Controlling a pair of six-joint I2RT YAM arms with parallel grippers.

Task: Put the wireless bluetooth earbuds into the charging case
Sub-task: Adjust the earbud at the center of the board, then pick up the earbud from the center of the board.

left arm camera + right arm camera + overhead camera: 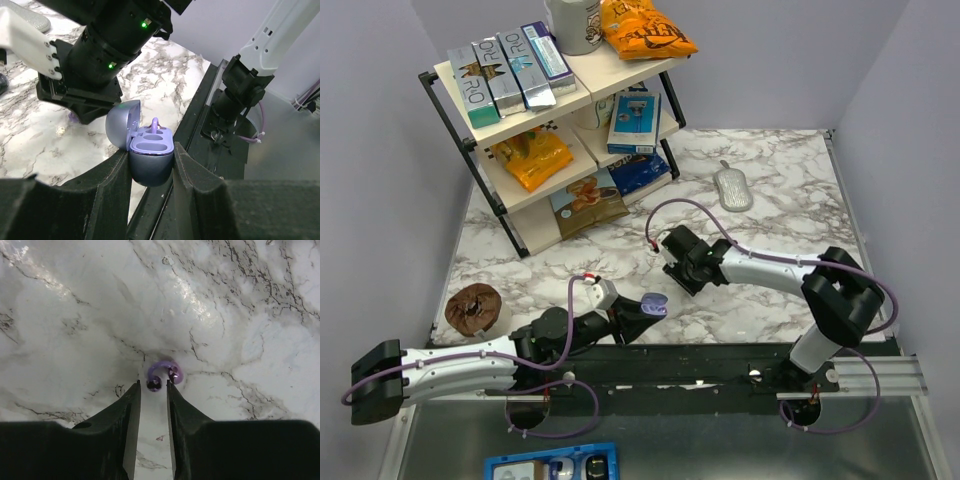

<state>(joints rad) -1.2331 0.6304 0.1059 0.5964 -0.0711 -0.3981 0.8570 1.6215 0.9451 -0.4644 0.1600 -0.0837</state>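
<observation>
Pickup of the loose purple earbud [164,374] looks to be the step in hand; it lies on the marble table [240,300] at the very tips of the right gripper [153,385], whose jaws stand narrowly apart and grip nothing; 1 dark end sits between the tips and the curl runs ahead and slightly right. The left gripper [150,152] clamps the open charging case [150,170], close on the right gripper's left.

Two purple earbuds [164,371], one charging case [149,167]
</observation>
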